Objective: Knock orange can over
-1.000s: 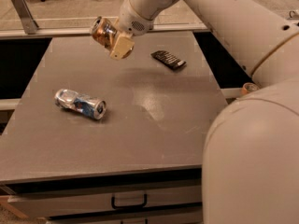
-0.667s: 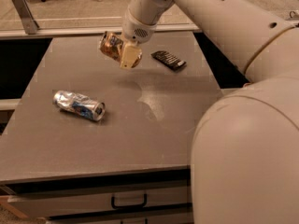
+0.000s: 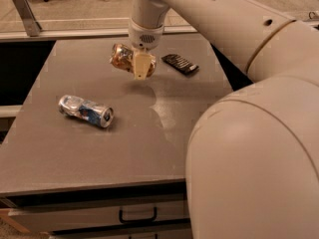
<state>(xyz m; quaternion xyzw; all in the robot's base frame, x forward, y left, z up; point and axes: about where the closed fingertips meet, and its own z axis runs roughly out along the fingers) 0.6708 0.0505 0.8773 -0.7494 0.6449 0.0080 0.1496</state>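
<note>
Two cans show on my feed, and only one of them lies on the grey table point(image 3: 75, 173). The orange can point(image 3: 121, 57) sits in the gripper point(image 3: 133, 64), tipped well off upright, at about 12 o'clock from the table's middle. A faint shadow on the surface just below suggests it hangs clear of the tabletop, though I cannot be sure of the gap. One cream finger point(image 3: 142, 66) lies across the can's right flank. The other is hidden behind the can, but the fingers are opening around it. The arm point(image 3: 239, 19) comes in from the upper right, and its big white body fills the 4 o'clock corner of my view. A crushed blue-and-silver can point(image 3: 85, 110) lies on its side toward 9 o'clock, well apart from the gripper. A flat dark object point(image 3: 180, 63) rests at roughly 1 o'clock, near the gripper but not touching it. A drawer handle point(image 3: 137, 215) shows below the table's front edge.
</note>
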